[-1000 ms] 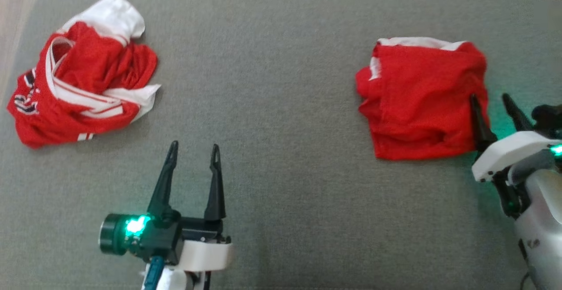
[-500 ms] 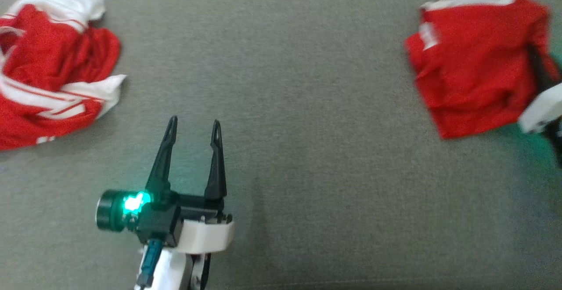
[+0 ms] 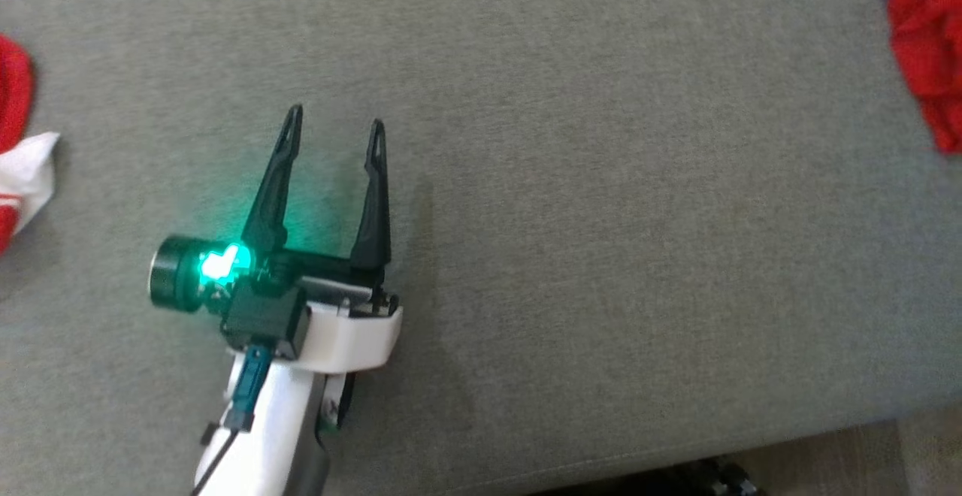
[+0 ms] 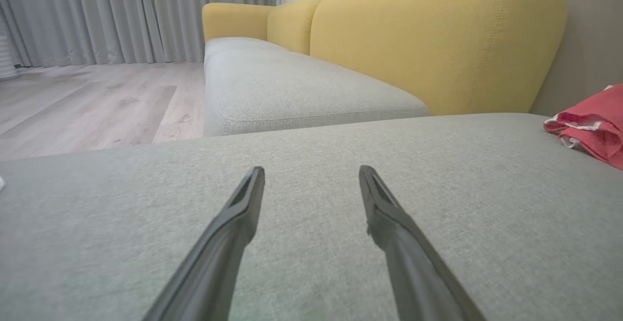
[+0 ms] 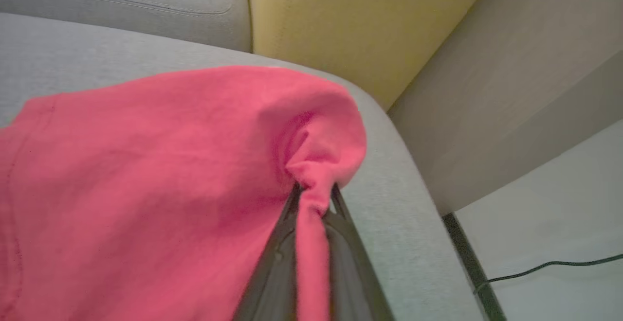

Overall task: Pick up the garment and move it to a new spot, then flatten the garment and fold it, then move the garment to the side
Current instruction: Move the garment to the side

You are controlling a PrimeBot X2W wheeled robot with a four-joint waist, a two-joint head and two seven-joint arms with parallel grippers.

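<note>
Right wrist view: right end effector (image 5: 314, 192) is closed on a pinched fold of the red garment (image 5: 146, 165). Cloth is bunched between the two dark fingers (image 5: 277, 258) and spread away to that view's left. The garment is laid on the grey sofa cushion (image 5: 399, 223) near its rounded corner, with the yellow backrest (image 5: 350, 24) beyond. A dark cable (image 5: 550, 265) is seen on the pale floor past the cushion edge.

Head view: left end effector (image 3: 334, 124) is held open over bare cushion, fingers spread, nothing between them. The garment (image 3: 921, 52) is cut off at the top right edge, well apart from the left end effector. A second garment (image 3: 19, 158), red and white, is cut off at the left edge.

Left wrist view: the garment (image 4: 591, 124) is seen at the right edge, on the cushion.
</note>
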